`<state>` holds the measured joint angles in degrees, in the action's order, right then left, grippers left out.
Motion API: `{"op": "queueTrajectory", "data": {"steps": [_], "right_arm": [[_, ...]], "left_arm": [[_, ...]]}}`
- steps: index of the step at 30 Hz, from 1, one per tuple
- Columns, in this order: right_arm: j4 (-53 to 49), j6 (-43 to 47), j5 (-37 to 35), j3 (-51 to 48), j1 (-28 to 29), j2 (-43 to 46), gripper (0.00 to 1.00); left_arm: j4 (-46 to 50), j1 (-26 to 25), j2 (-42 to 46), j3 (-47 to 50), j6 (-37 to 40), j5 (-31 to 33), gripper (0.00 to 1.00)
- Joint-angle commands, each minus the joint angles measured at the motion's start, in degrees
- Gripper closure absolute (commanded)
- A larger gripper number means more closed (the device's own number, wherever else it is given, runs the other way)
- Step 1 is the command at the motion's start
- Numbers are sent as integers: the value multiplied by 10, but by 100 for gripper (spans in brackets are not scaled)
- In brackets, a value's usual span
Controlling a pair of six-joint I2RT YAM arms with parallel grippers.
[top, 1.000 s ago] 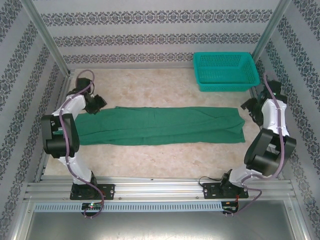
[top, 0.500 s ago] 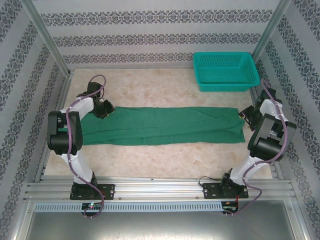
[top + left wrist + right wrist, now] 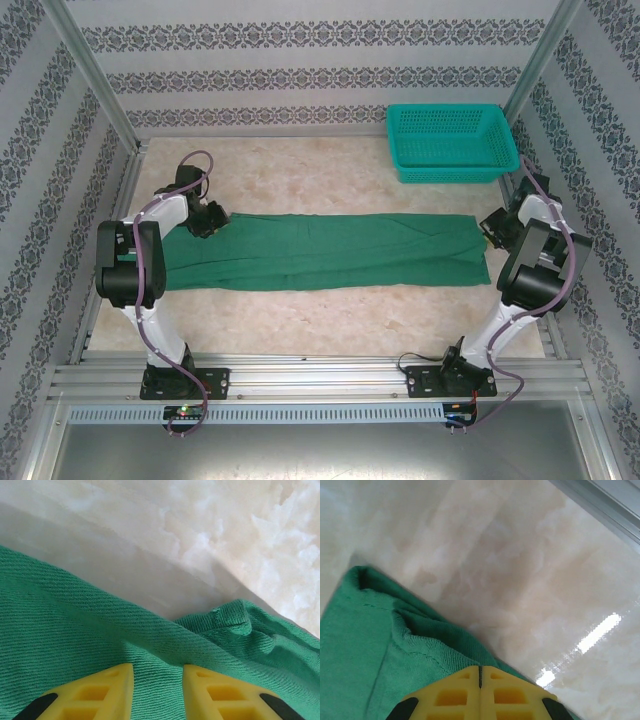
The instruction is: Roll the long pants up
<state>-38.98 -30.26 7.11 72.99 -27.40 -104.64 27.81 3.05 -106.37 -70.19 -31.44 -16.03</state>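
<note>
**Both grippers at opposite ends of the flat-laid pants**

Left wrist view: the left gripper (image 3: 158,690) has its two yellow fingers (image 3: 95,695) spread, with a clear gap between them. Green twill shows through that gap and the tips rest on the long pants (image 3: 75,620). Just beyond the tips, at centre right of the frame, a hem corner is folded back into a small lump. The pale marbled table (image 3: 210,525) fills the upper part of the frame.

Right wrist view: the right gripper (image 3: 480,672) has its jaws pressed together, with only a thin dark seam between them. The tips sit at the edge of the pants, where a raised ridge of cloth runs from the upper left down to the fingers. Whether any cloth is caught between the tips cannot be told. An aluminium rail (image 3: 605,500) crosses the upper right corner.

Top external view: this view alone gives the whole layout. The pants lie flat and unrolled as a long band across the middle of the table, from left to right. The left gripper is at the band's upper left corner and the right gripper at its upper right corner. A teal mesh basket (image 3: 450,140) stands in the upper right, apart from the cloth.
</note>
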Motion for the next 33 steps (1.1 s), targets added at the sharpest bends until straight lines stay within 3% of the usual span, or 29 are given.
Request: {"op": "queueTrajectory", "data": {"steps": [1,8,15,21,24,29,30,32,33], "right_arm": [[-1,-10,-10,13,22,71,100],[-8,51,-41,-32,58,168,100],[-35,91,-31,-18,74,171,100],[-156,96,-121,-50,140,212,100],[-207,71,-115,-96,188,244,100],[-300,65,-89,-139,279,217,98],[-311,66,-87,-147,293,217,93],[-327,48,-131,-131,313,242,46],[-334,42,-145,-117,310,252,32]], "left_arm": [[6,-4,-2,-14,13,7,69],[6,-4,20,-11,10,2,69],[7,-4,33,-12,6,-3,70],[9,-5,44,-5,4,3,70],[14,-4,42,-8,6,3,70],[18,-5,39,-16,12,8,69],[19,-4,38,-17,13,8,69],[15,-4,35,-17,13,10,69],[16,-4,32,-18,13,9,69]]}}
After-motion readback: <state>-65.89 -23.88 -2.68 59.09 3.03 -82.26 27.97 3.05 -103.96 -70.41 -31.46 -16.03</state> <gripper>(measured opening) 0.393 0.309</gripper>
